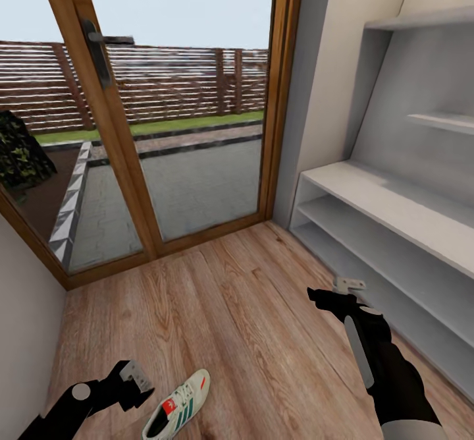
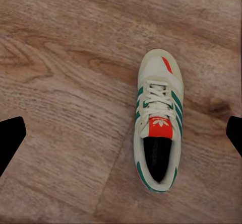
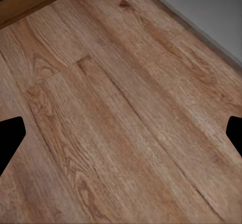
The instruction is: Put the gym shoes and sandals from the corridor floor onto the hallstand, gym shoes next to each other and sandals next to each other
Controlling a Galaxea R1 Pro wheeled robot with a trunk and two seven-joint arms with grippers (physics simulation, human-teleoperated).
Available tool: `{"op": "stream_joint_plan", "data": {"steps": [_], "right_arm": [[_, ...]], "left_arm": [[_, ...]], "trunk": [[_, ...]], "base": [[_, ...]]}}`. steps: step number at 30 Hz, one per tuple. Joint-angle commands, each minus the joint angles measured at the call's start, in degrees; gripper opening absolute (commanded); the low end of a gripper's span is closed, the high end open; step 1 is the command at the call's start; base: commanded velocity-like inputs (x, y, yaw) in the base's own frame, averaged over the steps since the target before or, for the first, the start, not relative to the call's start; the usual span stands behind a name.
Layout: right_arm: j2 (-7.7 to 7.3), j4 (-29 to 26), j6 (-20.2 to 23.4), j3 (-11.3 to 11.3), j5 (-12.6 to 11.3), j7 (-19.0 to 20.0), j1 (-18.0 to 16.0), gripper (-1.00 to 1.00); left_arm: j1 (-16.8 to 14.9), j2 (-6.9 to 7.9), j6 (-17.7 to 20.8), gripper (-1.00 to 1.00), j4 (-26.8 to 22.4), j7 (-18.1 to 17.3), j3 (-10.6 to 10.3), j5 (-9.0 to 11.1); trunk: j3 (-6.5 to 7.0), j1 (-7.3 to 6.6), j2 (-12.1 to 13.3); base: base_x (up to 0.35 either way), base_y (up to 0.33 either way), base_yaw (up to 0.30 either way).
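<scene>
Left hand (image 1: pixel 135 379) is lowest in the head view, fingers spread wide, empty. One gym shoe (image 1: pixel 178 406) lies on the floor (image 1: pixel 230 308) just beside it toward the middle, toe pointing away. Right hand (image 1: pixel 342 295), also wide and empty, is farther off, near the shoe rack (image 1: pixel 395 216).

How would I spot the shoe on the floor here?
Start at the glass door, then look down across the wooden floor. Near the left gripper lies one gym shoe: cream, green-striped, with a red tongue patch, the one shoe in sight.

Upright gym shoe (image 1: pixel 178 404) on floor (image 1: pixel 230 321)
</scene>
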Motion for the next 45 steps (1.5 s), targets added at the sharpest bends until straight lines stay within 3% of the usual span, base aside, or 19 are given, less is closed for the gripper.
{"op": "stream_joint_plan", "data": {"steps": [1,8,21,45], "right_arm": [[0.00,-0.07,0.26,-0.04,-0.48,-0.07,-0.03,1.00],[0.00,-0.21,0.29,-0.10,-0.73,-0.07,-0.03,1.00],[0.00,-0.37,0.42,-0.11,-0.73,-0.07,-0.03,1.00],[0.00,-0.37,0.43,-0.11,-0.75,-0.07,-0.03,1.00]], "left_arm": [[-0.02,0.02,-0.57,1.00,0.01,-0.10,-0.03,-0.41],[-0.02,0.03,-3.70,1.00,2.49,-0.06,0.04,-0.37],[-0.02,0.03,-4.04,1.00,3.17,-0.03,0.10,-0.37],[-0.20,0.03,-4.04,1.00,2.91,-0.03,0.21,-0.37]], "trunk": [[-0.24,0.22,-0.44],[-1.50,1.75,-3.24],[-4.00,4.61,-8.46],[-10.32,9.88,-18.08]], "base": [[0.000,0.000,0.000],[0.000,0.000,0.000],[0.000,0.000,0.010],[0.000,0.000,0.096]]}}
